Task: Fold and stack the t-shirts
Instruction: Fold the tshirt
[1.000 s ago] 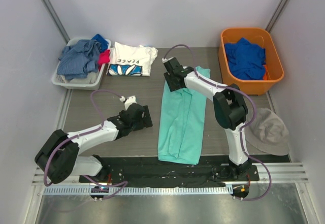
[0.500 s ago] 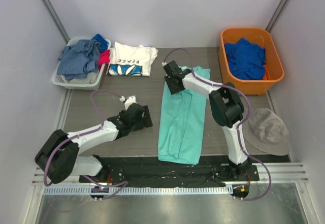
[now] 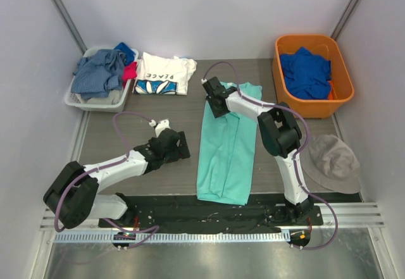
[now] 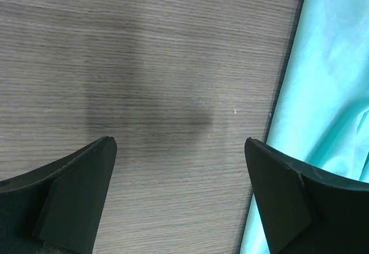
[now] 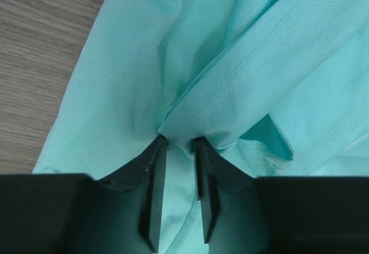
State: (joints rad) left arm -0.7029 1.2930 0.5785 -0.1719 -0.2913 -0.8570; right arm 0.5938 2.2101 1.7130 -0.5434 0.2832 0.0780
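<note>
The mint-teal t-shirt lies folded into a long strip in the middle of the table. My right gripper is at its far left corner. In the right wrist view the jaws stand close together with a bunched fold of the mint fabric pinched between them. My left gripper is open and empty over bare table, just left of the shirt's edge. The white "PEACE" t-shirt lies folded at the far left.
A white basket holding grey-blue clothes stands at the far left. An orange bin with a royal blue garment stands at the far right. A grey hat lies at the right edge.
My right gripper has lowered onto the shirt's top corner. The left arm has not moved.
</note>
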